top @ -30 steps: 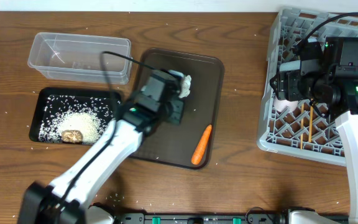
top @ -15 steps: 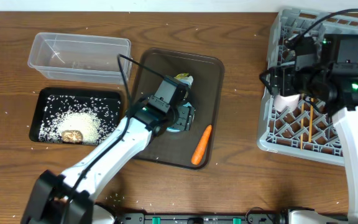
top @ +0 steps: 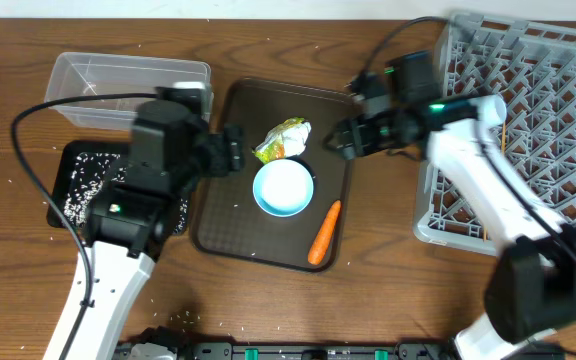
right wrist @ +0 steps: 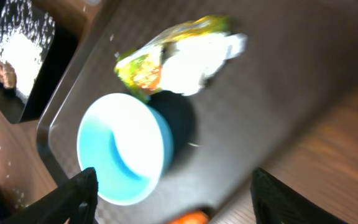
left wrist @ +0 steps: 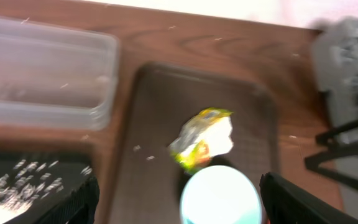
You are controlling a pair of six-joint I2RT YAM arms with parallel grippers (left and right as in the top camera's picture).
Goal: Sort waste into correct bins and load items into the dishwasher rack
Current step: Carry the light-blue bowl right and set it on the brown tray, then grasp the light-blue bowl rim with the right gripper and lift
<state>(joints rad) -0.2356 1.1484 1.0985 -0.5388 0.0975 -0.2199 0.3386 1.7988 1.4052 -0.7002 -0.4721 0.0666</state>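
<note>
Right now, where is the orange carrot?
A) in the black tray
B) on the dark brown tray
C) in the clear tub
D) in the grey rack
B: the carrot lies on the dark brown tray, near its edge on the rack's side.

Your table [top: 398, 300] is brown wood with darker lines running through it. The tub [top: 98, 80] is see-through plastic, smooth and a little shiny. The big tray [top: 233, 225] is dull brown with tiny bumps all over. The wrapper [top: 283, 139] is crinkly and shiny. The blue cup [top: 284, 187] is smooth and glossy. The rack [top: 548, 90] is dull grey plastic. The carrot [top: 324, 232] looks matt.
</note>
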